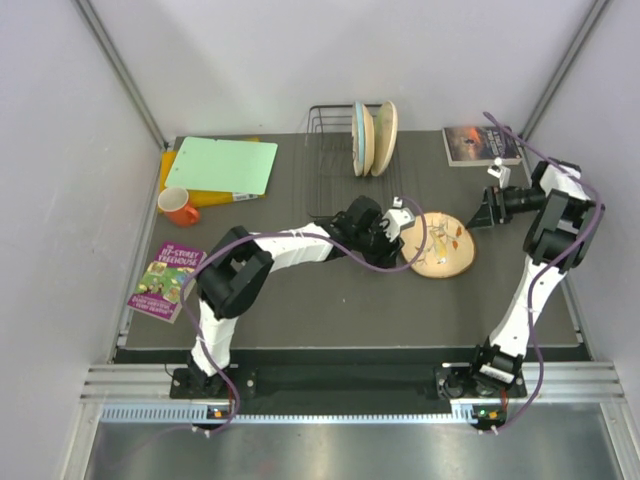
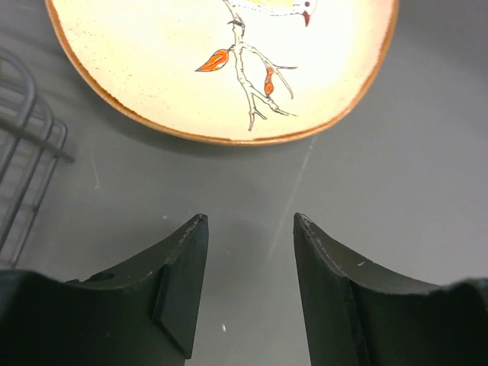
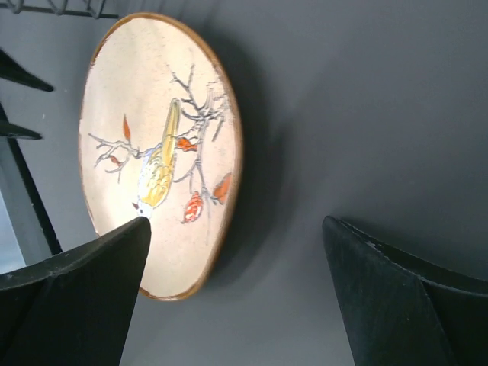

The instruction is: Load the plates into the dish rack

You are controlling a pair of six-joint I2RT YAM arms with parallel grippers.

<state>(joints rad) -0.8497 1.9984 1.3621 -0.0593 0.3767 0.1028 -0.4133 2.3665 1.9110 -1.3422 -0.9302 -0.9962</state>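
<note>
Your left gripper [image 1: 404, 222] has its jaws apart, with nothing but dark table mat [image 2: 396, 191] between them. From above it seems to sit right at the edge of the bird plate [image 1: 443, 243]. The left wrist view is clearer: the plate's brown rim lies straight ahead of the fingertips and clear of them, with a strip of mat between. That view also catches wires of the dish rack [image 2: 23, 137] outside the jaws, beyond the finger [image 2: 179, 282] on the picture's left.

Your right gripper [image 1: 483, 212] has its jaws spread wide and grips nothing. Its wrist view puts the plate ahead of the jaws and toward one finger [image 3: 84, 297]. That fingertip overlaps the plate's face in the picture, but you cannot tell from there whether it touches. This view shows the whole yellow bird on its branch, while the left wrist sees only part of the bird, the lower twig and orange leaves.

Only the overhead view shows three more plates standing on edge in the rack, beyond both grippers: a blue-rimmed plate [image 1: 358, 138] and two tan plates [image 1: 384, 137] just beside it.
</note>
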